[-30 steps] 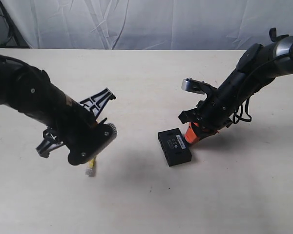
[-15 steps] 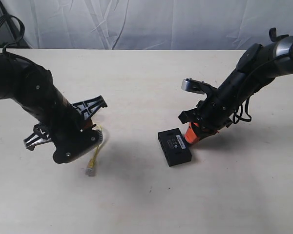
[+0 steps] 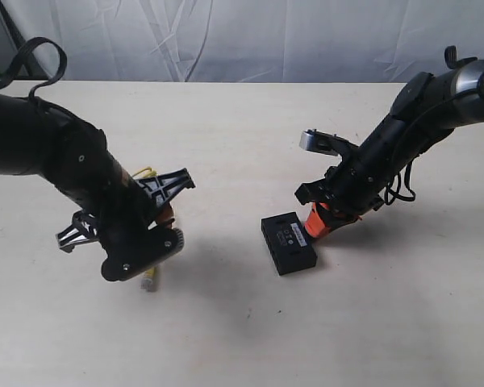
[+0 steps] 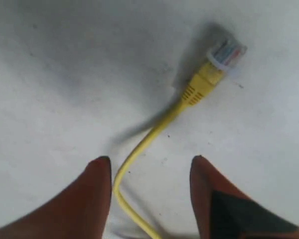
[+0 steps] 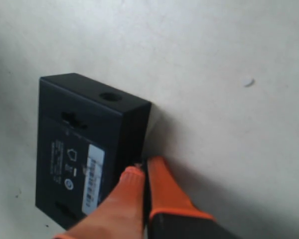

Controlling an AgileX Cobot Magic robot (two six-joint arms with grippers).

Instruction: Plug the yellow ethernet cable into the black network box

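Two spread left fingers (image 4: 97, 191) straddle the yellow ethernet cable (image 4: 154, 132); closed right fingers (image 5: 127, 194) touch the black network box (image 5: 72, 144) at its two-o'clock edge.

Cable (image 3: 149, 279) left of box (image 3: 288, 243) (well apart)

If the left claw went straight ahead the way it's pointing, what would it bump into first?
Probably the yellow ethernet cable: it lies between the open fingers of the left gripper, with the table just beneath. Depth is hard to judge.

Nothing legible: white label (image 5: 92, 178) on black network box (image 5: 57, 149) too blurred.
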